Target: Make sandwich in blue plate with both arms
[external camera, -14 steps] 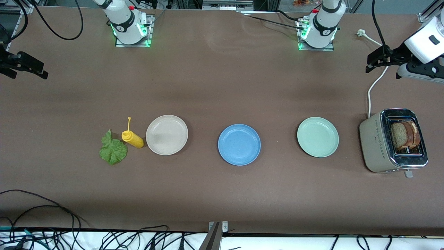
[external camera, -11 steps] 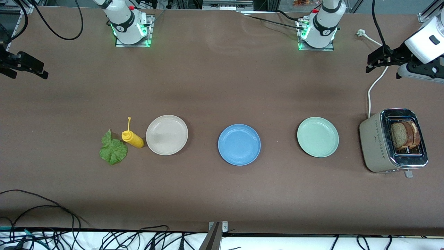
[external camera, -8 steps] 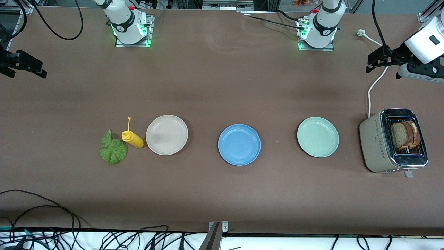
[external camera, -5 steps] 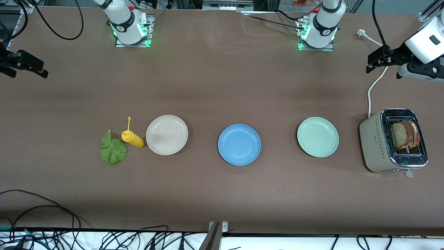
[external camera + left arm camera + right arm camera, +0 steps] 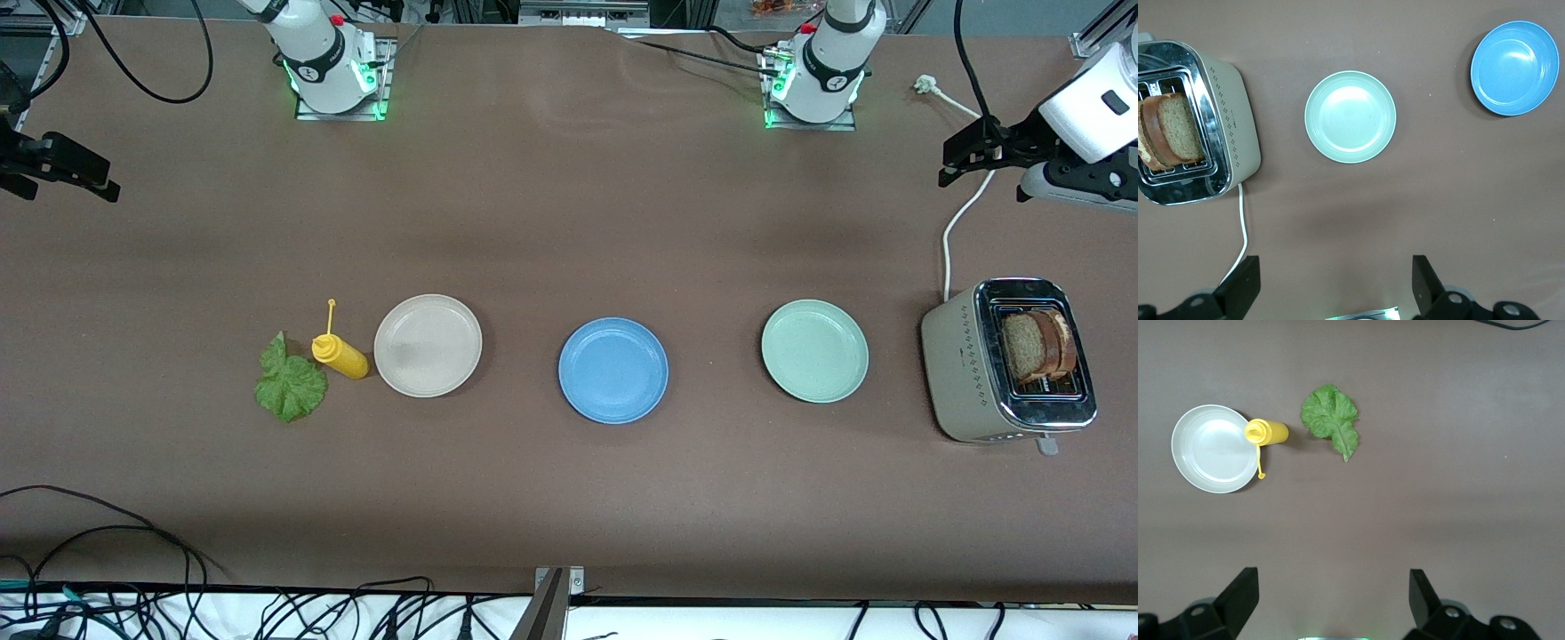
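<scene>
1. The blue plate (image 5: 613, 370) is round, medium blue, with a shallow raised rim and a glossy bare inside; it lies flat near the middle of the brown table (image 5: 569, 222), with nothing on it.
2. There is no assembled sandwich: 2 slices of brown wholegrain bread (image 5: 1036, 345) stand upright in the slots of the beige toaster (image 5: 956, 373), which sits at the left arm's end of the table.
3. The ruffled green lettuce leaf (image 5: 289, 384) lies flat on the table toward the right arm's end, just beside the yellow squeeze bottle (image 5: 340, 354).
4. The bottle stands between the leaf and the beige-white plate (image 5: 428, 345), close against that plate's rim.
5. The pale mint-green plate (image 5: 814, 350) lies between the blue plate and the toaster, well apart from both.
6. These 3 plates form a row along the table's length, each one bare.
7. The left gripper (image 5: 1333, 288) hangs in the air at the left arm's end of the table, over the toaster's white cord (image 5: 958, 220), fingers spread wide and holding nothing.
8. The right gripper (image 5: 1333, 599) hangs at the table's edge at the right arm's end, fingers likewise spread wide and holding nothing.
</scene>
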